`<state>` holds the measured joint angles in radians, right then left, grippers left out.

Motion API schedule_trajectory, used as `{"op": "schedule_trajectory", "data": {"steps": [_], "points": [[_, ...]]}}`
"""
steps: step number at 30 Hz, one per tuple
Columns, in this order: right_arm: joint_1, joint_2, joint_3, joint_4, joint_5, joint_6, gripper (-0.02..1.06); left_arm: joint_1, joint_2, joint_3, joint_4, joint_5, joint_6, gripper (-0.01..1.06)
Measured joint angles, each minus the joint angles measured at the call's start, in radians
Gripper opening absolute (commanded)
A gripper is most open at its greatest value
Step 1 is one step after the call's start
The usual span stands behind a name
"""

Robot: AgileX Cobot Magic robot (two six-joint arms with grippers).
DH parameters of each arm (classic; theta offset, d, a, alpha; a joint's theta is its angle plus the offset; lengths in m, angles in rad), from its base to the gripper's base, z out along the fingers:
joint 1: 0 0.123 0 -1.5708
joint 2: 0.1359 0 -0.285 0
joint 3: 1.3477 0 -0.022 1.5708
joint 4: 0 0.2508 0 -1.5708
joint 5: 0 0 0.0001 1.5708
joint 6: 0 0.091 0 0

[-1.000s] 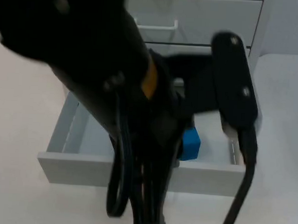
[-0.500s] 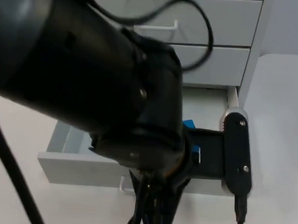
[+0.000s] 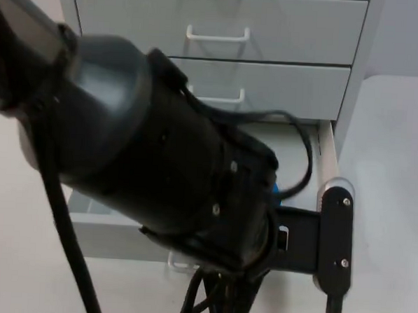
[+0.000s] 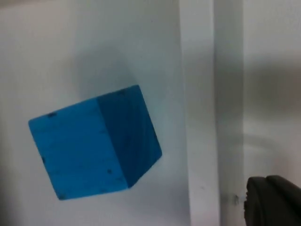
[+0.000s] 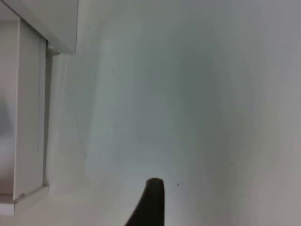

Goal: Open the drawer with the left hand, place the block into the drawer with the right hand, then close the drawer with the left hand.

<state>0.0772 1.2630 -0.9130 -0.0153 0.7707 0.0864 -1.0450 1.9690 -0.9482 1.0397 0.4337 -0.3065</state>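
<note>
**Block in the drawer, left arm coming to the front**

Top view: the left arm now looms over the open drawer [image 3: 327, 145], farther forward than half a second ago. A sliver of the blue block [image 3: 274, 190] peeks out beside it, and the handle [image 3: 179, 263] shows under the arm. Closing looks like the step left.

Left wrist view: the block [image 4: 94, 141] lies on the drawer floor, free of any grip. The left tool [image 4: 273, 200] hangs beside it; its fingers are together.

Right wrist view: the right tool [image 5: 151, 202] waits over the bare worktop [image 5: 188, 94] next to the cabinet [image 5: 42, 23]; its fingers' state cannot be told.
</note>
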Motion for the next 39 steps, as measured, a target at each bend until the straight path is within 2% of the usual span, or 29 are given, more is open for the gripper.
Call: {"op": "schedule_trajectory", "data": {"steps": [2,5,6,10,11,12,14,18,26,38,39], "points": [[0.000,0.000,0.000,0.000,0.000,0.000,0.78,0.000,0.011,0.000,0.038,0.000,-0.026,0.00],[0.000,0.000,0.000,0.000,0.006,0.000,0.78,0.000,0.036,0.000,0.187,-0.002,-0.178,0.00],[0.000,0.000,0.000,0.000,0.006,0.000,0.78,0.000,0.036,0.000,0.187,-0.002,-0.178,0.00],[0.000,0.000,0.000,0.000,0.008,0.000,0.78,0.000,0.056,0.000,0.383,-0.006,-0.385,0.00],[0.000,0.000,0.000,0.000,0.008,0.000,0.78,0.000,0.056,0.000,0.383,-0.006,-0.385,0.00],[0.000,0.000,0.000,0.000,0.009,0.000,0.78,0.006,0.060,0.000,0.422,-0.009,-0.434,0.00],[0.000,0.000,0.000,0.000,0.010,0.000,0.78,0.022,0.062,0.006,0.506,-0.035,-0.534,0.00],[0.000,0.000,0.000,0.000,0.011,0.000,0.78,0.060,0.064,0.009,0.577,-0.092,-0.616,0.00],[0.000,0.000,0.000,0.000,0.011,0.000,0.78,0.102,0.068,0.017,0.656,-0.158,-0.662,0.00],[0.000,0.000,0.000,0.000,0.010,0.000,0.78,0.102,0.054,0.019,0.665,-0.147,-0.673,0.00],[0.000,0.000,0.000,0.000,0.010,0.000,0.78,0.102,0.048,0.019,0.665,-0.089,-0.673,0.00]]}}
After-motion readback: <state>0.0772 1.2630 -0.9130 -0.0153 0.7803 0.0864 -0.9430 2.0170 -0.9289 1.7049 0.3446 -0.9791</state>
